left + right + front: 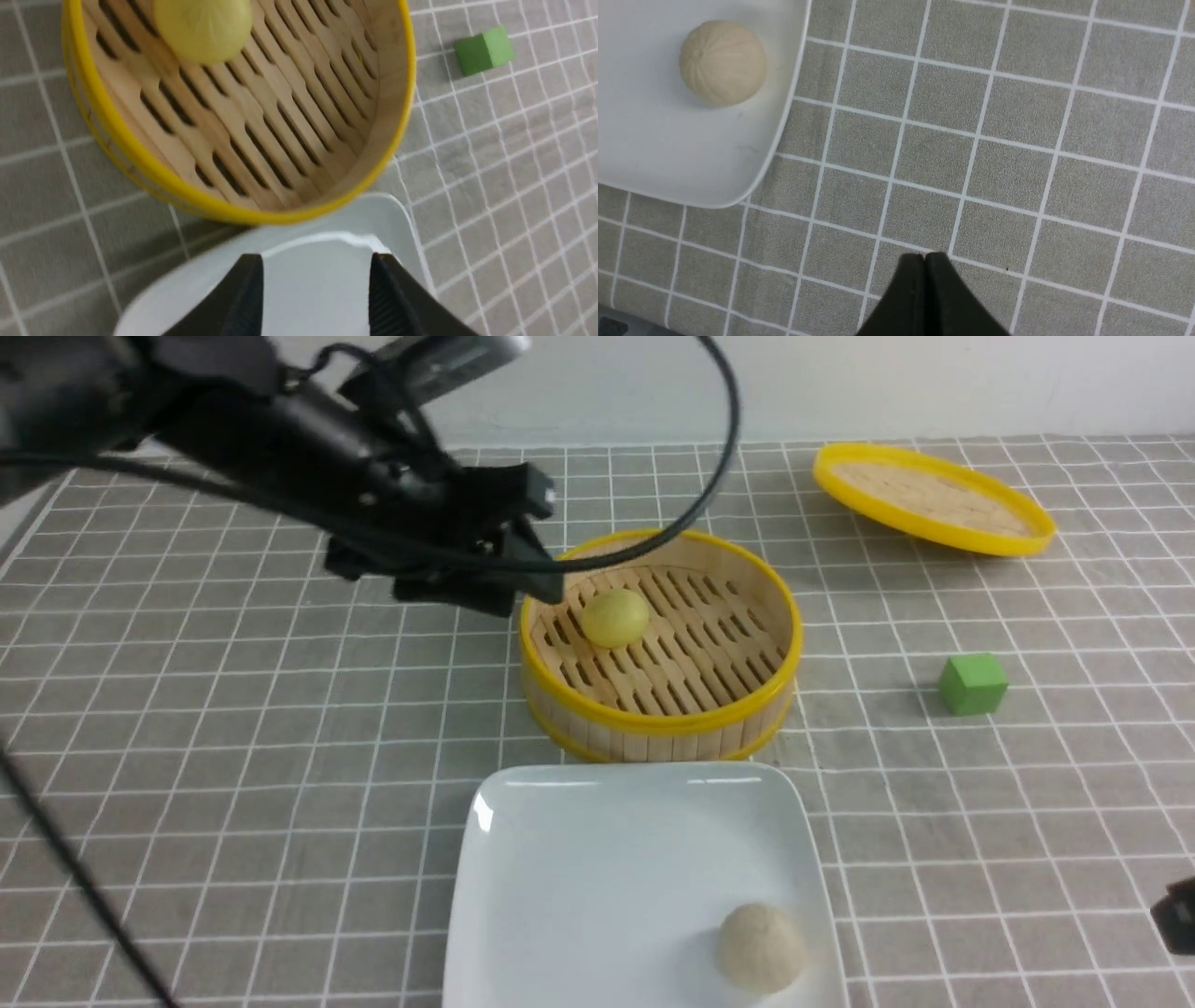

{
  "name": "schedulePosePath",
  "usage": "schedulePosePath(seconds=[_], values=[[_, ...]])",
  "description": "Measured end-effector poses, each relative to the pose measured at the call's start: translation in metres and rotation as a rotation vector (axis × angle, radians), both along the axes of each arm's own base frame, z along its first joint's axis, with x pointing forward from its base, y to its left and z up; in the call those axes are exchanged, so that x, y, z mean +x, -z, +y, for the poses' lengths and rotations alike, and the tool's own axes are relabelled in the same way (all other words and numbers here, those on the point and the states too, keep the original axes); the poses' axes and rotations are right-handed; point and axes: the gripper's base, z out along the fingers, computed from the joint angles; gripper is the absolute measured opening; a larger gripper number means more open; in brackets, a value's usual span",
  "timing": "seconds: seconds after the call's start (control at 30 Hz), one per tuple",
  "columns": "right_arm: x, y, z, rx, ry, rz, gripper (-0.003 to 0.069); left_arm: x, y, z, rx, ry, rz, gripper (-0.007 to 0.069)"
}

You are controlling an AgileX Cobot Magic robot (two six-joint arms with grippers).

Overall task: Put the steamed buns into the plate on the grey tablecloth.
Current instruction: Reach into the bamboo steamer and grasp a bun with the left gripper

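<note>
The yellow bun (614,618) is sitting in the steamer (738,709); the beige bun (760,947) is lying on the plate (579,859). Your left claw (316,261) is hovering near the steamer rim, part-open and empty; your right claw (925,261) is sitting closed and empty. Descending off-centre, you are risking clipping the rim or squashing the bun.

Grey tablecloth (233,756), white grid lines. Directly on it: bamboo steamer (653,733), just right of the left gripper (316,257); white plate (579,877), nearer the robot; green cube (973,683) and lid (934,495), well right.
</note>
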Motion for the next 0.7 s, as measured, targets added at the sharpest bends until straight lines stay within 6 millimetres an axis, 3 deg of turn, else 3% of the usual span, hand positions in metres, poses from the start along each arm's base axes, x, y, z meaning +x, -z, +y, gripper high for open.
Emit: schedulePosePath(seconds=[0.13,0.17,0.27,0.43,0.7], values=[[0.002,0.002,0.0,-0.002,-0.007,-0.027,-0.001,0.044,0.015,-0.028,0.098,-0.013,-0.04,0.0337],[0.002,0.002,0.0,-0.002,-0.008,-0.029,-0.001,0.044,0.013,-0.028,0.094,-0.013,-0.049,0.0337],[0.005,0.0,0.0,0.003,-0.004,-0.068,-0.0009,0.068,0.03,-0.047,0.104,-0.055,-0.046,0.0337],[0.007,0.0,0.0,0.004,-0.006,-0.084,-0.0007,0.089,0.056,-0.066,0.114,-0.06,-0.054,0.0337],[0.008,-0.001,0.001,0.007,-0.002,-0.098,-0.0006,0.107,0.091,-0.069,0.165,-0.076,-0.083,0.0337]])
